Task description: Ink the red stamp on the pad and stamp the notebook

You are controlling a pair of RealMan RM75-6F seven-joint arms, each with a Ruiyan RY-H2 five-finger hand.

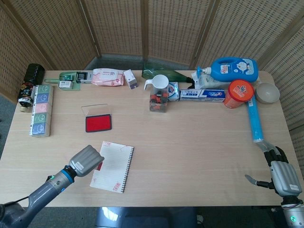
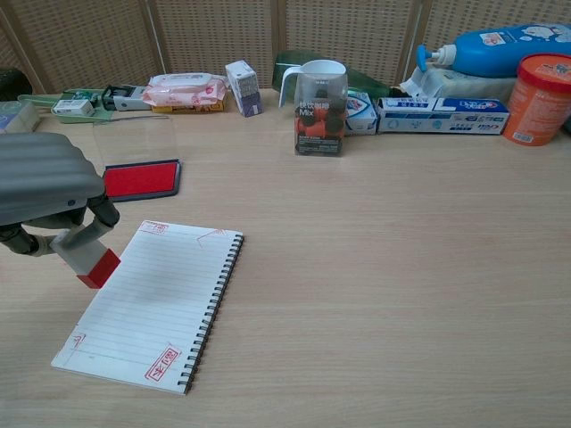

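Over the notebook's (image 2: pixel 152 303) left edge, our left hand (image 2: pixel 40 192) grips the red stamp (image 2: pixel 89 259), tilted, red face toward the page lying just right of it; ink pad (image 2: pixel 138 178) sits beyond. Our right hand (image 1: pixel 280 175), fingers apart and holding nothing, rests well apart.

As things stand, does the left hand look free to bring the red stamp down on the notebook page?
Probably yes. The left hand holds the red stamp at the left edge of the notebook, and the lined page beside it lies bare, with nothing between stamp and paper.
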